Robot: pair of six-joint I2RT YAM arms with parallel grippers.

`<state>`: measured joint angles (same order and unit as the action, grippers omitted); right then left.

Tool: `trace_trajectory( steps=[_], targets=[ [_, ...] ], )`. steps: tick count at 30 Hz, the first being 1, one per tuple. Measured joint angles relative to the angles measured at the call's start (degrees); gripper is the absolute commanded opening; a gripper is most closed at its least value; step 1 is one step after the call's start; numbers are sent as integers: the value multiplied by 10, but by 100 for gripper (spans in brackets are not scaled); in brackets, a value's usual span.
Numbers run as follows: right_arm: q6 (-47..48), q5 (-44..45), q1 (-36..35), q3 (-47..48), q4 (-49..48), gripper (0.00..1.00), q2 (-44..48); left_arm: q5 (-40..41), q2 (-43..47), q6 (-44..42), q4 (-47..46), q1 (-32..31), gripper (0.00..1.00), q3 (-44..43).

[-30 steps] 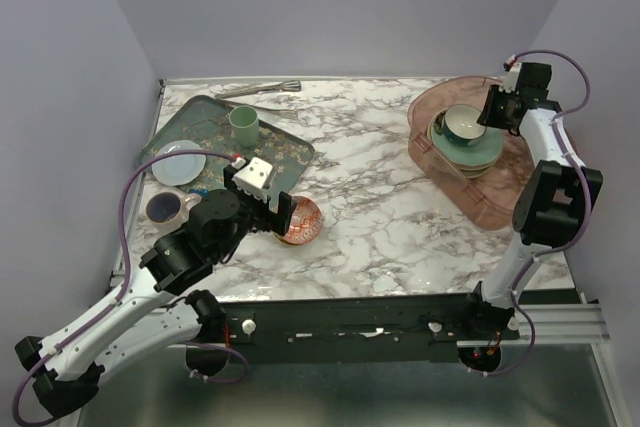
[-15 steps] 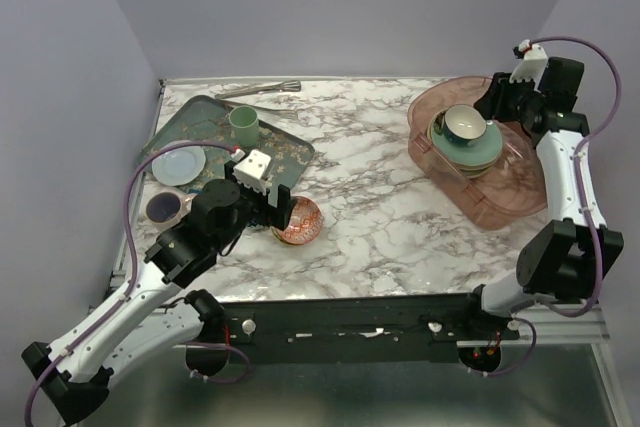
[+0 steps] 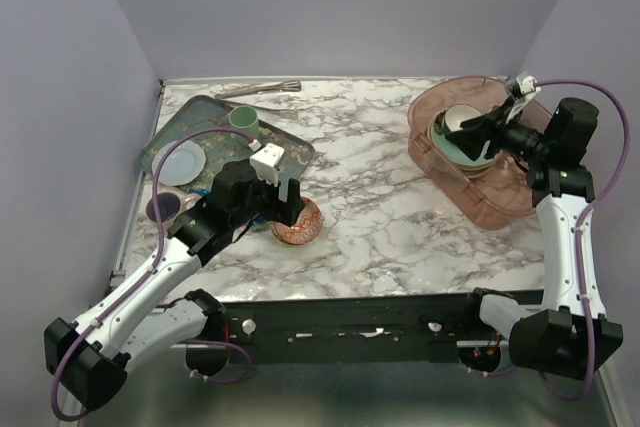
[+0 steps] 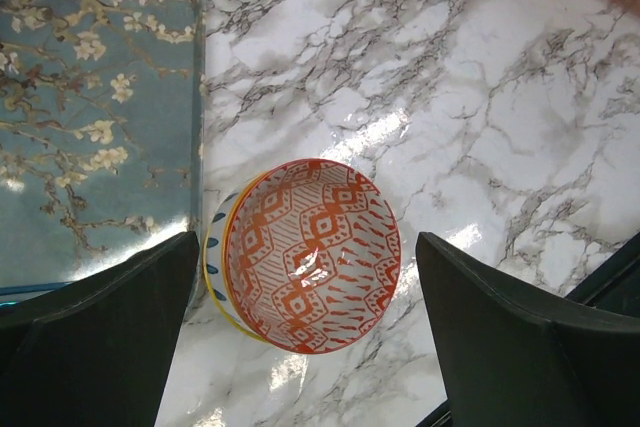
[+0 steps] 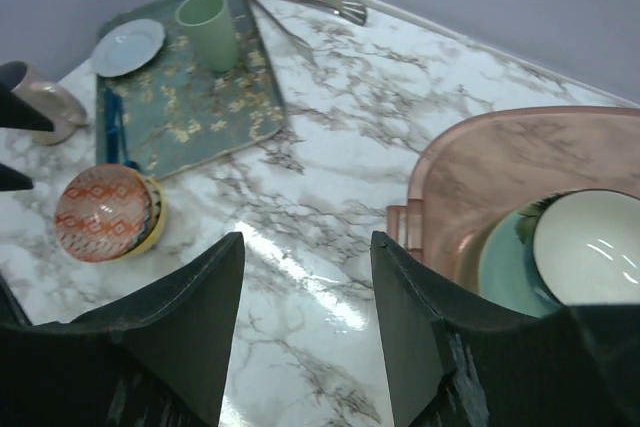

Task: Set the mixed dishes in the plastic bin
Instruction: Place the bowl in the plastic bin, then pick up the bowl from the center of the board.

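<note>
Top external: grey-veined white marble tabletop (image 3: 380, 207) filled centre; plain lilac walls (image 3: 330, 7) behind, both sides. Left gripper (image 3: 287, 209) spread wide, lower left; right gripper (image 3: 468, 127) spread, upper right.

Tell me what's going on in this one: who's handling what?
Two robot arms are loading dishes into the plastic bin. The left gripper hovers open above an orange patterned bowl on the marble table, beside the floral tray, not yet gripping it. The right gripper is open and empty over the bin, where a cream-lined bowl sits on a stack of plates.
</note>
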<state>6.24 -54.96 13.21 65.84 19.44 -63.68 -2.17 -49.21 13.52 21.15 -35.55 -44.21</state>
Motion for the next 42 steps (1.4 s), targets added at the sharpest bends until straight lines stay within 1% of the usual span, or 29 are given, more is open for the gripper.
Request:
trace_trajectory(
  steps=[3, 6, 7, 9, 10, 13, 16, 19, 25, 28, 34, 39, 42],
  targets=[
    [-12, -55, 0, -30, -21, 61, 21, -10, -23, -2, 0, 3, 94, 0],
    [-19, -97, 0, -50, -31, 61, 28, -13, -49, -9, 5, 3, 88, -5],
    [-20, -106, -1, -55, -33, 61, 29, -14, -61, -16, 12, 3, 83, -11],
    [-22, -121, -4, -66, -35, 61, 31, -13, -82, -24, 20, 3, 77, -24],
    [-23, -128, -7, -72, -35, 61, 31, -13, -98, -31, 26, 3, 70, -34],
    [-23, -141, -13, -81, -35, 61, 34, -7, -146, -47, 45, 3, 61, -73],
    [-22, -150, -21, -83, -35, 61, 37, 2, -193, -58, 61, 3, 55, -104],
    [-17, -155, -29, -83, -35, 61, 40, 19, -240, -72, 91, 3, 51, -138],
    [-7, -161, -44, -83, -30, 61, 40, 46, -287, -88, 127, 3, 45, -176],
    [-2, -161, -49, -83, -27, 61, 39, 50, -299, -92, 137, 3, 40, -182],
    [6, -161, -54, -83, -19, 61, 36, 49, -327, -97, 156, 3, 37, -183],
    [9, -161, -54, -83, -13, 61, 34, 49, -329, -97, 162, 3, 36, -183],
    [10, -161, -54, -83, -13, 61, 33, 49, -332, -97, 165, 3, 33, -186]
  ],
)
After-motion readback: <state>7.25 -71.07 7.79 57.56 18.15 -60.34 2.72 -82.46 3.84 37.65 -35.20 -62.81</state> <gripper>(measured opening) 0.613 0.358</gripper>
